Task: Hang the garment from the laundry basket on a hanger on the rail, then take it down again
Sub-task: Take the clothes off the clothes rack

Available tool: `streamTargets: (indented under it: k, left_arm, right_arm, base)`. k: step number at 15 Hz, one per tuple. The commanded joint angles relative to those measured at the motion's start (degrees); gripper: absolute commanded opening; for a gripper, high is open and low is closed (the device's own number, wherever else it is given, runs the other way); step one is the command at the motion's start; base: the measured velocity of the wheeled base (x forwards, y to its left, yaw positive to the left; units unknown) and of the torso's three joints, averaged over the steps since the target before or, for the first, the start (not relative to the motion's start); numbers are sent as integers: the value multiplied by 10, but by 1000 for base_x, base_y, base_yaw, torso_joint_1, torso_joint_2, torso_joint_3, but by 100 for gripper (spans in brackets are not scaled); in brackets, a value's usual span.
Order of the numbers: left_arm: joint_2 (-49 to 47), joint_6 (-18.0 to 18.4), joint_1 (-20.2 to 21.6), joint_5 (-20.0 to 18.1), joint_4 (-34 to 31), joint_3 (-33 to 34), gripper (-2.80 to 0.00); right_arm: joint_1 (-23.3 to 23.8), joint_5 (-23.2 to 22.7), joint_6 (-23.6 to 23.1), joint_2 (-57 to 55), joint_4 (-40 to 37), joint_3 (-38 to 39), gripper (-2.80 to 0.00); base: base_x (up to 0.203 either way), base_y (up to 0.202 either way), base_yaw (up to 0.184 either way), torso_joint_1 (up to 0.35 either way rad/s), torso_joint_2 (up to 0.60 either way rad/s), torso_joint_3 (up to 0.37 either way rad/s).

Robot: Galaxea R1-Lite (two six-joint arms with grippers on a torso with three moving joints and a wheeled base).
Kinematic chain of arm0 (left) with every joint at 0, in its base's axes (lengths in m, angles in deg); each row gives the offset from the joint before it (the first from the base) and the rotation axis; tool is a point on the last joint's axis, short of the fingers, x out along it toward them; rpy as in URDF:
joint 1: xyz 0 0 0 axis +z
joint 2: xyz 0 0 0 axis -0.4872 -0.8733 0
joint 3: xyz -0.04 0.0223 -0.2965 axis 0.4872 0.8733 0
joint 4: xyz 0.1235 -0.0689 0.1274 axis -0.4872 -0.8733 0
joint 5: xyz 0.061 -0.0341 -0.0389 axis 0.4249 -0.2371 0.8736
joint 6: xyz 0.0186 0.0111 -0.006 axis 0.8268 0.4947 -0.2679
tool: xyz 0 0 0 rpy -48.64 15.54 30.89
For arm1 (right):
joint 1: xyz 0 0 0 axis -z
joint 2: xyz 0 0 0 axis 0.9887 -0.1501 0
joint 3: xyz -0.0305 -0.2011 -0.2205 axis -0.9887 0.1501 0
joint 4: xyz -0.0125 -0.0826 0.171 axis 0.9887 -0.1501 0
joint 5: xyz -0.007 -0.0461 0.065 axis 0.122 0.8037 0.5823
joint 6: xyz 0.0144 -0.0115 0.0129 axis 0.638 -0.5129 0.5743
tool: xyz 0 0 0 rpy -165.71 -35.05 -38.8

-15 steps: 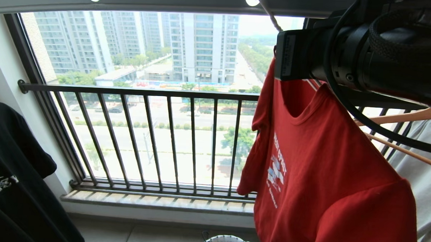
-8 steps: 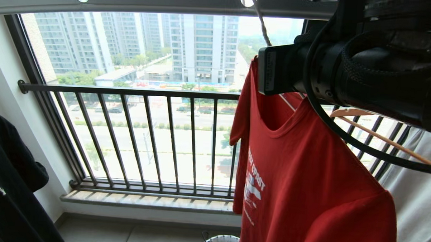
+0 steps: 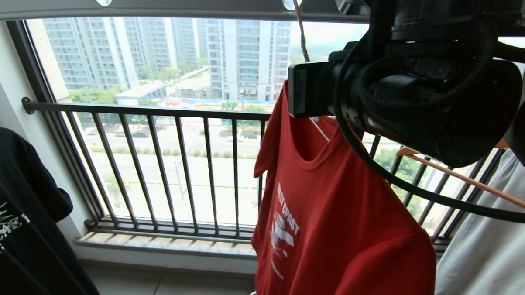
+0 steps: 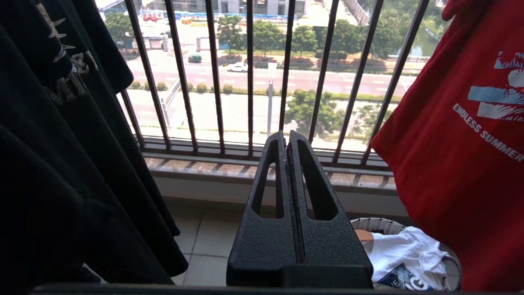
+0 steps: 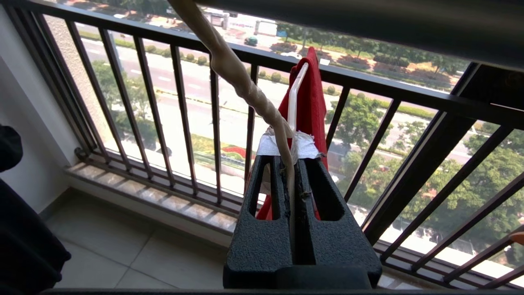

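Note:
The garment (image 3: 330, 219), a red T-shirt with white print, hangs on the thin cream hanger (image 5: 241, 82). My right gripper (image 5: 288, 162) is shut on the hanger's twisted neck just above the shirt's collar. In the head view the hanger's wire (image 3: 299, 35) runs up to the grey rail (image 3: 184, 3) beside a round hole; its hook is hidden. The right arm (image 3: 421, 96) fills the upper right. My left gripper (image 4: 285, 137) is parked low, shut and empty. Beside it on the floor stands the laundry basket (image 4: 376, 224).
A black T-shirt (image 3: 15, 217) hangs at the left. A white T-shirt (image 3: 490, 260) on a wooden hanger (image 3: 462, 178) hangs at the right. The black balcony railing (image 3: 179, 162) stands behind. White clothing (image 4: 405, 250) lies in the basket.
My right gripper has carried the hanger and red T-shirt leftward along the rail, and the arm now fills more of the upper right. The left arm has not moved.

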Motion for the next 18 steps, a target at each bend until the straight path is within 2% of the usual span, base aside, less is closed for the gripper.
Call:
streamTargets:
  k: [1, 9, 18]
  left_arm:
    - [0, 0, 0, 0, 0, 0, -280]
    - [0, 0, 0, 0, 0, 0, -280]
    - [0, 0, 0, 0, 0, 0, -280]
  right_arm:
    - [0, 2, 1, -18, 0, 1, -280]
    - [-4, -5, -2, -33, -4, 1, -280]
    - [-4, 13, 3, -9, 1, -4, -280]
  base:
    - [0, 0, 0, 0, 0, 0]
    - [0, 0, 0, 0, 0, 0]
    - [0, 0, 0, 0, 0, 0]
